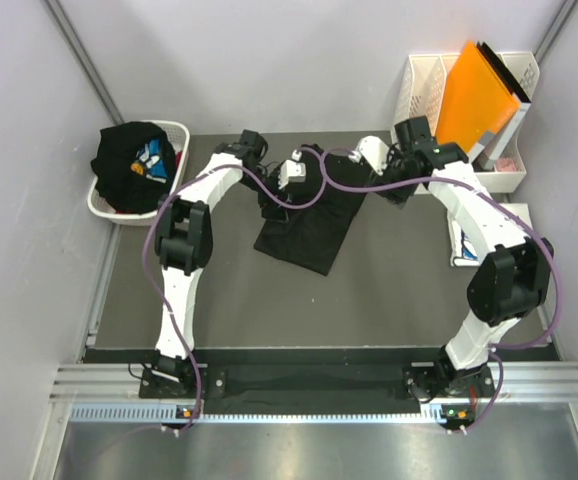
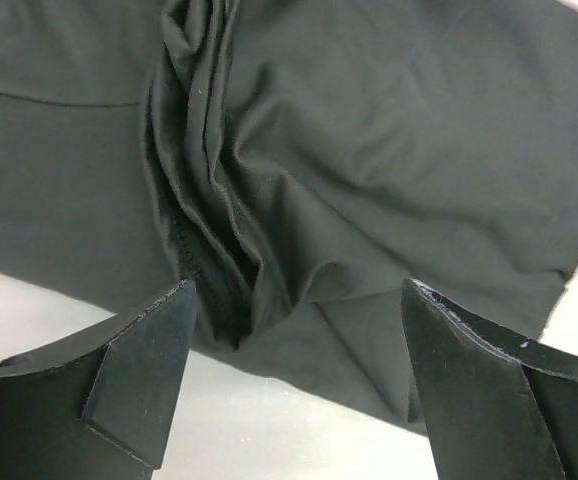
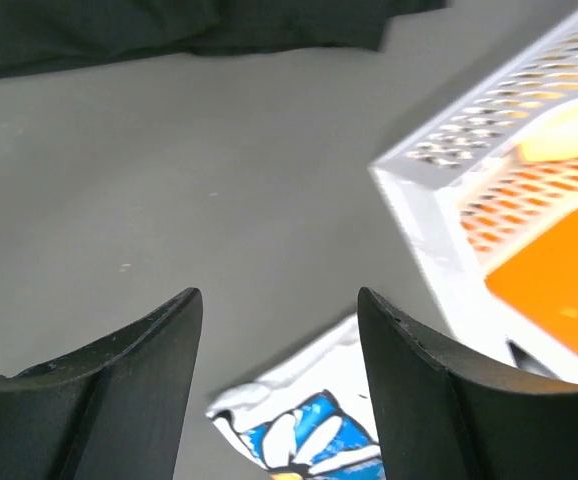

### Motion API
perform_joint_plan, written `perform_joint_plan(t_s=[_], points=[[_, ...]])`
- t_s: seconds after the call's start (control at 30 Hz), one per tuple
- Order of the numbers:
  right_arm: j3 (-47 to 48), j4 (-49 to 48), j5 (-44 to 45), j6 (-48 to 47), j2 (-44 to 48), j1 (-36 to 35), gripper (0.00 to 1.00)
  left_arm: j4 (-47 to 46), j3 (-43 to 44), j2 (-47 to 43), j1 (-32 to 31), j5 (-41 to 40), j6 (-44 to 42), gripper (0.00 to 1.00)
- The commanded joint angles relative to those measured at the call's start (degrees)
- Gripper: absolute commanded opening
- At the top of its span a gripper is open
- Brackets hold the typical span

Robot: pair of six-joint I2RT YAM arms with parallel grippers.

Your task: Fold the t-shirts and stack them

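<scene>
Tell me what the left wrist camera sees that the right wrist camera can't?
Only left wrist: the black tee's bunched folds up close, under the open left end effector. Only right wrist: the white daisy tee, the white rack, the orange folder, and the right end effector, open and holding nothing. Both: black tee cloth and grey table.
</scene>
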State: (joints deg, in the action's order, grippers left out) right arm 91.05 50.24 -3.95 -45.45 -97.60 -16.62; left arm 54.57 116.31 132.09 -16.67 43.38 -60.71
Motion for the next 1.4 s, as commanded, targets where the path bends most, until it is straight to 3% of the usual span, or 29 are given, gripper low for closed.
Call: perform_joint_plan(t_s=[0.0,0.2,0.7,0.83,0.87,1.07,1.13,1.37], points=[[7.39,1.88,2.88,-1.57,-0.04,0.80,0.64,-2.26,2.08,1.76,0.76,-1.09,-1.43,0.88],[9.50,2.76,3.68,-0.52,-0.13,1.59,0.63,-8.59,2.43,2.29,1.55,-4.09,1.29,0.89],[12.22,1.62,6.23,-0.25,-2.50,1.51,0.59,-1.92,7.44,5.90,1.64,-1.46,-3.89,0.87],[12.49,1.00,7.02,-0.25,-3.21,1.51,0.59,-0.87,7.96,6.16,1.72,-0.40,-4.60,0.64],[12.40,0.83,7.20,-0.25,-3.47,1.59,0.59,-0.69,8.49,6.16,1.64,-0.31,-4.68,0.51],[12.75,0.12,7.37,0.01,-4.35,1.51,0.58,1.50,9.02,6.16,1.55,-0.39,-5.82,0.22],[13.36,0.12,7.55,-0.16,-4.61,1.59,0.58,1.95,8.93,5.98,1.55,-0.48,-6.09,0.00],[14.86,-0.14,7.72,-0.25,-5.58,1.59,0.58,-0.67,9.11,4.84,1.55,-1.98,-6.18,0.00]])
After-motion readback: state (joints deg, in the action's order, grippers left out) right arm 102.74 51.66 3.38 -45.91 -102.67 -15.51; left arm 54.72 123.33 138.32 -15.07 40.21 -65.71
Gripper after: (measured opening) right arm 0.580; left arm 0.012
